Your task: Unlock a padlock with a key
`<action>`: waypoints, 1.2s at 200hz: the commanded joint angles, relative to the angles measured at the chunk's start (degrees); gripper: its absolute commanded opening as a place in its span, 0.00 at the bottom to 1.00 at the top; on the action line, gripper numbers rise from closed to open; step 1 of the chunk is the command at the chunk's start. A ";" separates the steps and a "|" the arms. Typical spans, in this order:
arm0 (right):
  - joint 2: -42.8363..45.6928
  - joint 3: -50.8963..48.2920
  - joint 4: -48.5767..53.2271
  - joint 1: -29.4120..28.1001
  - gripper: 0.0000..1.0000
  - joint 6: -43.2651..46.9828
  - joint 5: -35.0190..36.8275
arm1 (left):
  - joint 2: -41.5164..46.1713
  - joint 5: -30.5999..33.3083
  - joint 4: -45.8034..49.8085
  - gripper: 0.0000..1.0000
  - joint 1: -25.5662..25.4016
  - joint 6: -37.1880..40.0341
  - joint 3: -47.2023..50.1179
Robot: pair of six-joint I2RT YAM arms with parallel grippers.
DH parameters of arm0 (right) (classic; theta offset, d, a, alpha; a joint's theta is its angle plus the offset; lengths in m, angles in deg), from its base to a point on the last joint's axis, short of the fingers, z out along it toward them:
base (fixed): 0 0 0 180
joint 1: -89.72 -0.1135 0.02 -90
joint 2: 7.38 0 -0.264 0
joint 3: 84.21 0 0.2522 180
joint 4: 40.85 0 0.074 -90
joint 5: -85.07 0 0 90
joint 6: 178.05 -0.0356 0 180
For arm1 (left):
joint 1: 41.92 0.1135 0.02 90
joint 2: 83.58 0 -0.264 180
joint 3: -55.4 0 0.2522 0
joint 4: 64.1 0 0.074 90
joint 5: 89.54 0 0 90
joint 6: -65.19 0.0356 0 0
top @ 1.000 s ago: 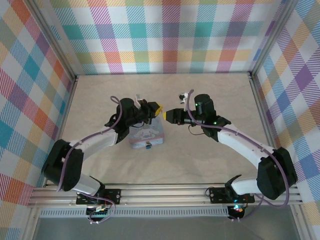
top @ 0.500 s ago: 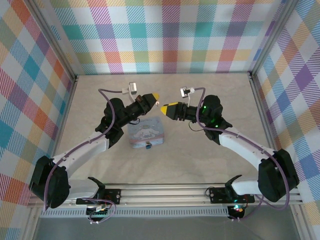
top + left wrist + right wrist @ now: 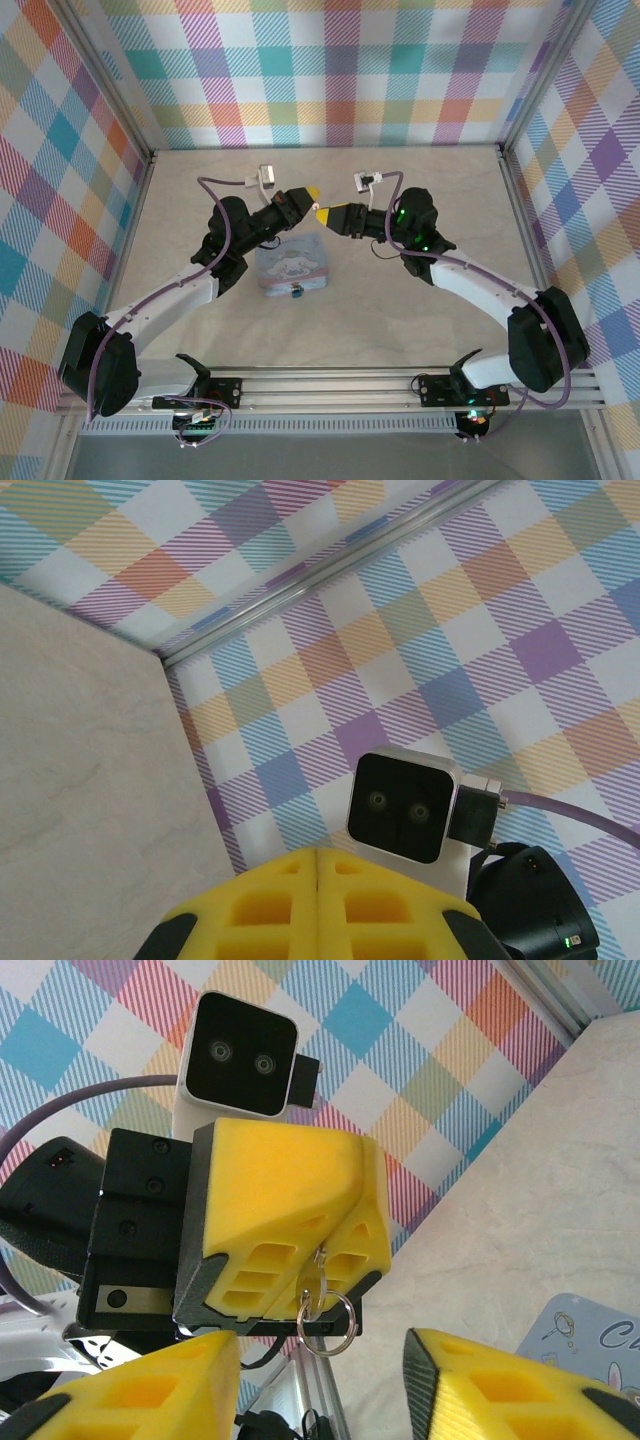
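Overlooking, room: beige marbled counter walled by plaid panels on three sides, a metal rail along its near edge; bare surface lies behind and on both sides of the tin.
Top view, count: one pale blue rectangular tin, one padlock, tiny and dark blue, touching the tin's near edge.
Top view, tips: two, left gripper and right gripper, behind the tin, pointing at each other almost tip to tip.
Left wrist, jaws: together, two yellow ribbed pads meeting along one seam.
Left wrist, ahead: one white boxy camera with a black face and two lenses; counter at left.
Right wrist, key: one slim yellowish key clamped between the left jaws, one thin wire ring hanging from it.
Right wrist, own jaws: apart, a wide gap between two yellow pads, the ring seen just above it.
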 commanded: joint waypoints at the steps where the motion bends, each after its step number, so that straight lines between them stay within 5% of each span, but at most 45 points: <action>1: -0.71 2.30 -2.72 -0.29 0.44 -0.88 0.76 | 0.92 -0.10 -2.69 0.00 -0.62 1.34 -0.07; 150: -2.91 3.62 -2.65 -0.32 0.22 -2.54 1.41 | 0.22 -0.19 -3.17 0.00 -0.71 0.91 1.00; 212: -2.14 3.62 1.73 -0.32 0.01 0.11 2.06 | 0.32 0.00 -2.21 0.00 -0.71 1.03 0.82; 240: 0.28 4.18 12.11 -0.32 0.00 7.02 4.57 | 2.35 1.45 4.81 0.23 -0.71 4.32 -0.57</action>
